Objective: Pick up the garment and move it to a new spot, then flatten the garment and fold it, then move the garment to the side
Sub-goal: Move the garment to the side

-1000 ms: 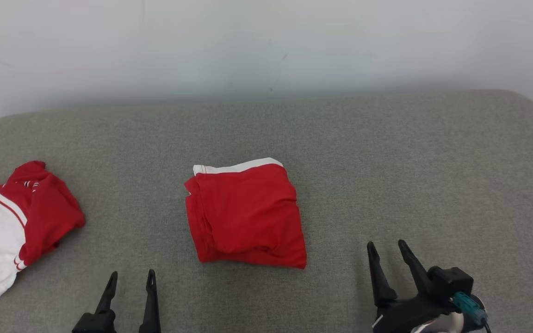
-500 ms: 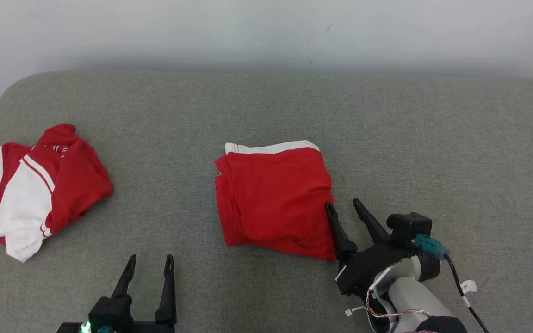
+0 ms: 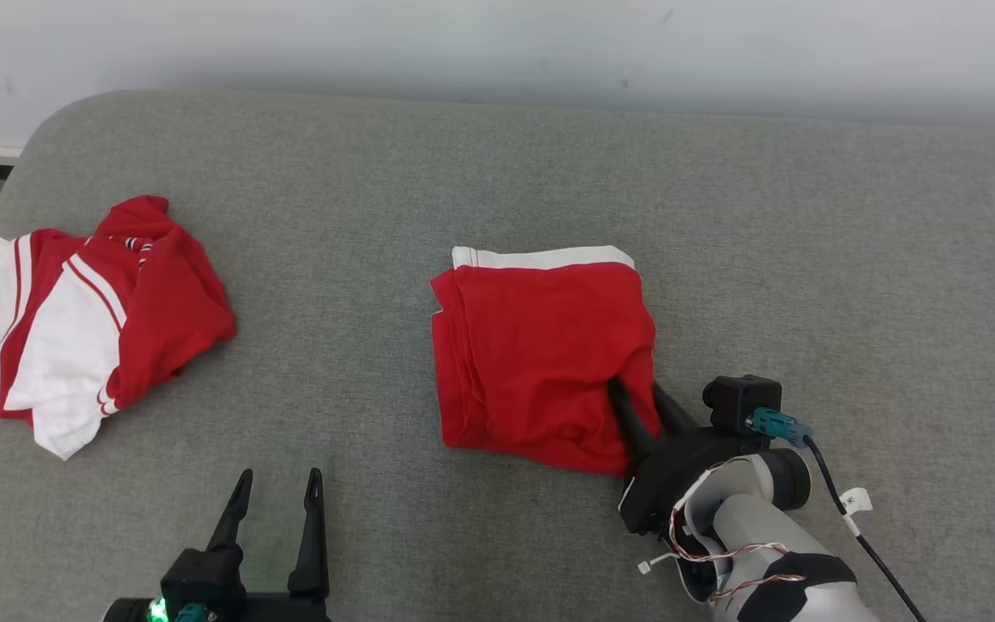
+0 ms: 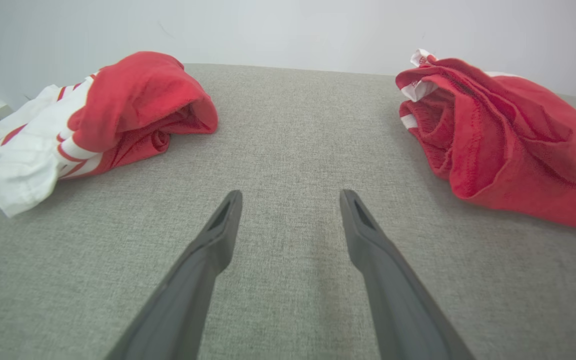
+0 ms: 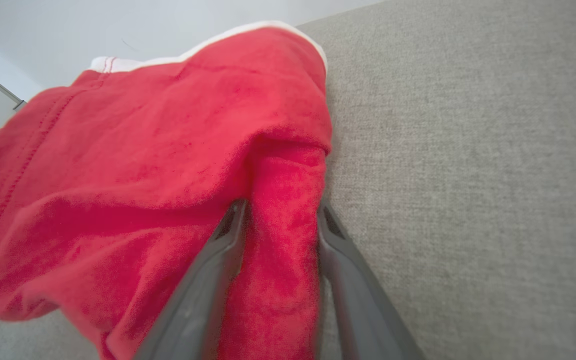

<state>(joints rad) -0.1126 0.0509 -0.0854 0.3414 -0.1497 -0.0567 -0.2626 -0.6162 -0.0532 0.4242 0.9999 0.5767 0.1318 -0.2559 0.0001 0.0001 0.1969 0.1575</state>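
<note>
Right claw (image 3: 636, 389), the farther of the two, straddles a raised fold at the near right edge of the folded red cloth garment with a white band (image 3: 541, 345), mid-way across the grey fabric-covered bench (image 3: 808, 259), fingers parted and touching cloth on both sides, though whether they pinch it cannot be told.

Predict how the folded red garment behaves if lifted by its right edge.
Likely floppy: the garment shows soft creases, and a ridge of it bunches inside the right gripper. It would probably unfold and drape, since just one edge is straddled. A push across the grey surface would likely bunch it rather than slide it.
</note>
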